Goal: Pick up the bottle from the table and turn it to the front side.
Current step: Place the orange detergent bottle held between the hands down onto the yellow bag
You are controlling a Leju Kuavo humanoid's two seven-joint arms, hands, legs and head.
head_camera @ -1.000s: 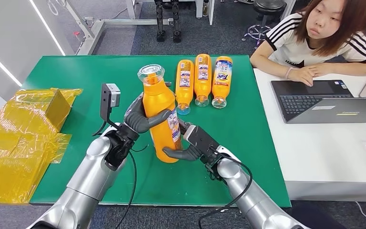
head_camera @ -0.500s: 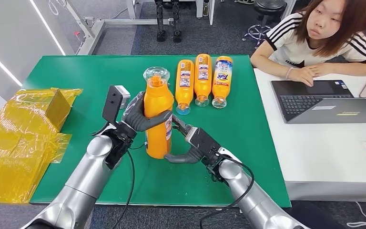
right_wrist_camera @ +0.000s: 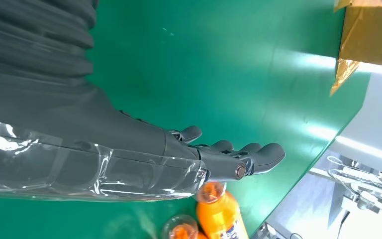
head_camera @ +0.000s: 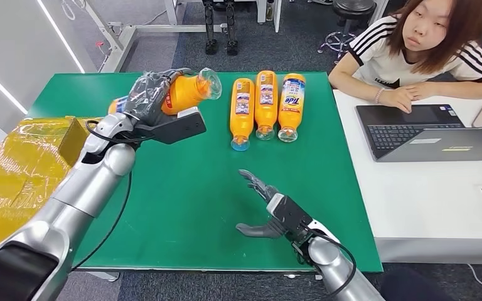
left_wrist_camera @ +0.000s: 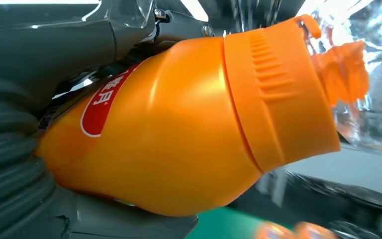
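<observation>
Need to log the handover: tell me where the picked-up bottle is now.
In the head view the bottle is gripped in the left hand, lifted over the table's far-left part, cap pointing toward the three lying bottles.

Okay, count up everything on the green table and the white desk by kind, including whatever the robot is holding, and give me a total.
Orange plastic detergent bottles: 4, three lying side by side on the green table, one held sideways in the left hand
Yellow-wrapped cardboard box: 1
Yellow plastic sheets, one pile: 1
Dark open laptop on the white desk: 1
Flat pinkish-brown item beside the laptop: 1
Total: 8
</observation>
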